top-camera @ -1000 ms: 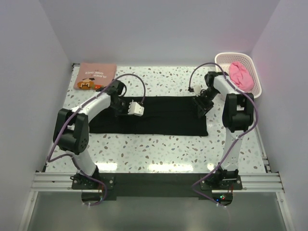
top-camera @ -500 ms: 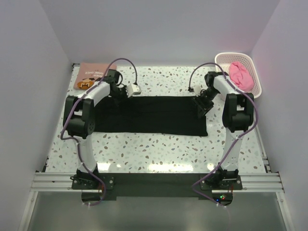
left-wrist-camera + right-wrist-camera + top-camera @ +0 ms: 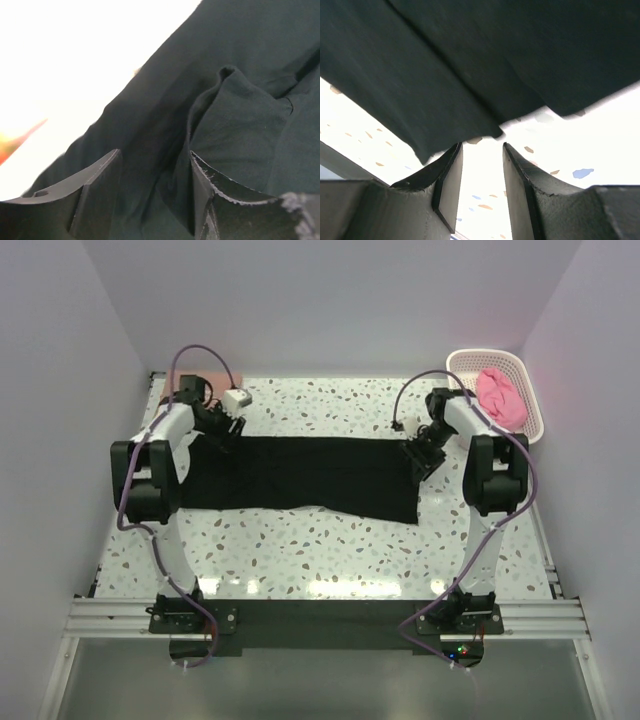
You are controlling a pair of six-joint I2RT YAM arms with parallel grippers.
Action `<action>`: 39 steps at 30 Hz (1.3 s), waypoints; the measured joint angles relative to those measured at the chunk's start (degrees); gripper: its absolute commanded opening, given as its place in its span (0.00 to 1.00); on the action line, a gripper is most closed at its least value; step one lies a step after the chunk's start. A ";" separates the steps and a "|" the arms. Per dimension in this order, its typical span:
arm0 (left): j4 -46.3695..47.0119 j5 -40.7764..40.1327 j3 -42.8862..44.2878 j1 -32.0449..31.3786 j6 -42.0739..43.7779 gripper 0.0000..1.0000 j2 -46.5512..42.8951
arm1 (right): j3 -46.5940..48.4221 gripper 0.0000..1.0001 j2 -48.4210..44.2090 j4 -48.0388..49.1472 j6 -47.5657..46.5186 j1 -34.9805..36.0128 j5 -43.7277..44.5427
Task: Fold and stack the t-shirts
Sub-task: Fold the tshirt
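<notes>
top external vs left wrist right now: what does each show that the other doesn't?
Only top external: the whole black t-shirt spread on the table, the basket holding the pink t-shirt, the right arm. Only left wrist: a raised fold in the cloth past the left end effector, fingers apart. Both: the black t-shirt, the left end effector.

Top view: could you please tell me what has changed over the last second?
The left pincer swung back and left across the black t-shirt to its far-left corner and opened, letting the cloth go. The right pincer, basket and pink t-shirt stayed put.
</notes>
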 measured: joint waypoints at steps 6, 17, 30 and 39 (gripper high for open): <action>1.70 1.16 -0.90 5.66 -5.64 0.73 -4.31 | 0.00 0.41 -3.34 -0.11 0.09 0.74 -0.04; 1.57 7.43 -4.50 7.02 -9.77 0.73 -8.09 | -4.44 0.40 -8.02 0.52 1.57 9.49 -2.19; -2.54 0.98 -18.36 11.32 -5.01 0.67 -12.66 | -15.37 0.33 -6.64 5.77 1.49 12.26 3.23; -2.23 -5.97 -25.79 12.44 -1.84 0.61 -14.91 | -16.52 0.30 -6.60 6.19 -3.58 3.98 11.06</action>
